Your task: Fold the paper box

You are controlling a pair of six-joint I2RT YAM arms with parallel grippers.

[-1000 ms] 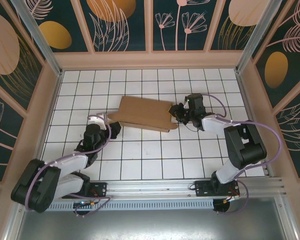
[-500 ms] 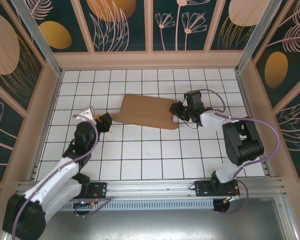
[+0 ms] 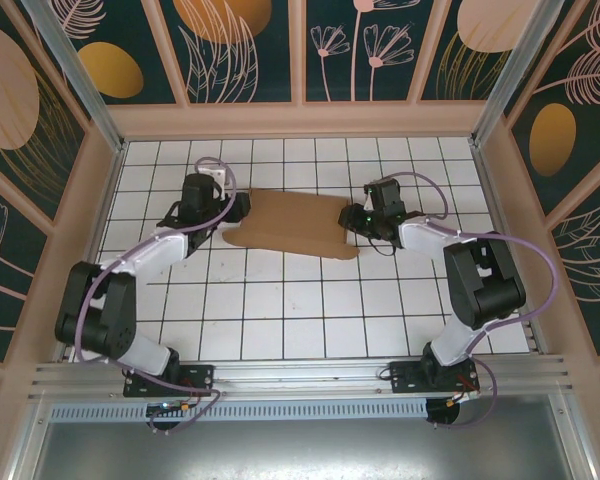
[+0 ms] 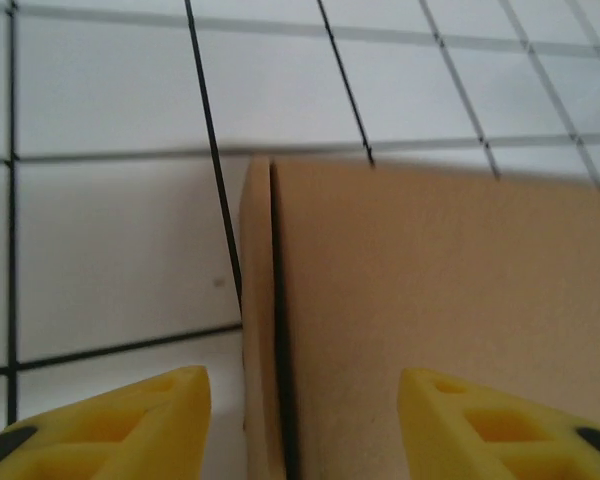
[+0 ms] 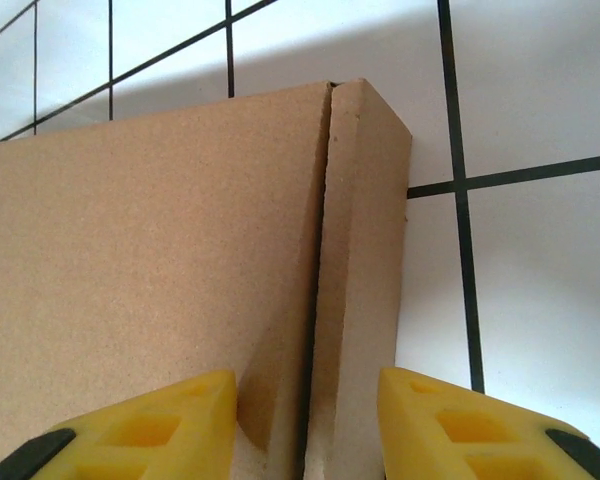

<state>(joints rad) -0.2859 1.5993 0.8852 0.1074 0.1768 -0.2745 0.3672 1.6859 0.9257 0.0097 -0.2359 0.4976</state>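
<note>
Seeing the paper box [image 3: 290, 222] lying flat on the white tiled surface [image 3: 300, 300], toward the back and roughly centred. Got the left pincer [image 4: 302, 390] at its left end and the right pincer [image 5: 308, 385] at its right end, both spread apart, each straddling a slit near the box's edge, clamped on nothing.

The left gripper [image 4: 300, 400] hangs with yellow fingers [image 4: 120, 425] spread either side of the box [image 4: 450, 300] edge, where a dark slit [image 4: 278, 330] parts a narrow strip [image 4: 257, 300] from the brown panel, on the white gridded table [image 4: 110, 250].
</note>
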